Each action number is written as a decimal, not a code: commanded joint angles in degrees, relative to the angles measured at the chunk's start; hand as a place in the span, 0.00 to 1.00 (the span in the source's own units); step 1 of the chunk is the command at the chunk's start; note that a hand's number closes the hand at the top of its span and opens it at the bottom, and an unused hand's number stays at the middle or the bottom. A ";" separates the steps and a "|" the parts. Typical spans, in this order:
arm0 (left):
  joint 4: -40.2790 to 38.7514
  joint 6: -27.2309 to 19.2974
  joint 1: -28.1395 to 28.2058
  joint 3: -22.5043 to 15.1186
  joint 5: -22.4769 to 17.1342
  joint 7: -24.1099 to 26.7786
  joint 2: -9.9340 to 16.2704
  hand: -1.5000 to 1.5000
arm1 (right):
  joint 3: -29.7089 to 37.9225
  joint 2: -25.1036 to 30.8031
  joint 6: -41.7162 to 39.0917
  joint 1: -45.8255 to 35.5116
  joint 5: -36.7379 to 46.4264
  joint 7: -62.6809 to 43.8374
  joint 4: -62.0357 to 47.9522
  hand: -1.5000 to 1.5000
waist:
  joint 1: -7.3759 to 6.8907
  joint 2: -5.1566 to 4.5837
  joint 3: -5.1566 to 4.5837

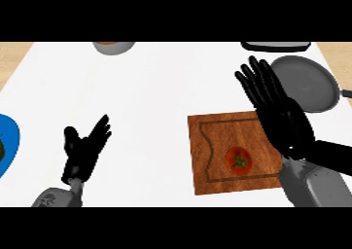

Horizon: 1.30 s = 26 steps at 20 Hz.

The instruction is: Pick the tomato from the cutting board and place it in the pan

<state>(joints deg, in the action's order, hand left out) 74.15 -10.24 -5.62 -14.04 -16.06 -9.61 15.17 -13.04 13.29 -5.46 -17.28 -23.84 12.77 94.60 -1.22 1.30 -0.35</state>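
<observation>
Head view: right hand [279, 114] open, fingers straight, holding nothing, over the board's [211, 146] right edge, so still pre-grasp; tomato [239, 160] lies on the board just left of the palm, pan [308, 82] beyond the fingertips; next: drop onto tomato and close; left hand [84, 146] rests open lower left.

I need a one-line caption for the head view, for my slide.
Open right hand above the cutting board, tomato not yet grasped, pan beyond.
</observation>
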 commanded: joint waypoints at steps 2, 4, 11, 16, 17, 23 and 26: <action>5.11 -2.32 -2.20 2.87 2.25 2.70 1.94 0.50 | -0.43 4.69 -2.96 2.55 4.65 -0.31 -2.20 1.00 | 0.93 -1.19 0.36; 6.08 -3.21 -6.52 6.13 3.17 5.41 4.52 0.50 | -2.51 6.83 -4.33 5.16 8.88 1.65 -6.69 1.00 | 0.81 -1.33 0.39; 8.05 -5.10 -4.28 8.42 4.02 9.00 5.57 0.50 | 5.08 12.11 16.61 18.11 28.14 17.55 -7.18 0.00 | 4.36 -0.50 0.44; 9.83 -4.41 -4.92 9.66 3.80 8.08 6.89 0.50 | 9.38 16.56 22.39 33.02 31.81 24.23 4.03 0.00 | 4.17 -0.67 0.30; 9.75 -4.75 -5.82 9.75 3.54 7.33 6.28 0.50 | 9.96 18.90 21.03 36.78 31.16 21.15 10.26 0.00 | 4.51 -0.63 0.24; 10.89 -3.15 -3.68 10.07 3.61 7.68 7.62 0.50 | 11.29 30.87 17.38 44.24 42.02 2.84 25.49 0.00 | 3.51 -0.70 -0.04; 8.72 -2.21 -6.09 10.60 3.12 8.26 6.67 0.50 | 13.82 32.62 13.73 45.26 41.54 -9.80 34.61 0.00 | 2.82 -1.15 0.08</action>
<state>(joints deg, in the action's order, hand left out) 84.07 -13.33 -10.74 -4.01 -12.72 -2.16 22.13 -0.97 42.32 10.93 25.09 15.31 15.60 118.92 2.23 0.44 -0.24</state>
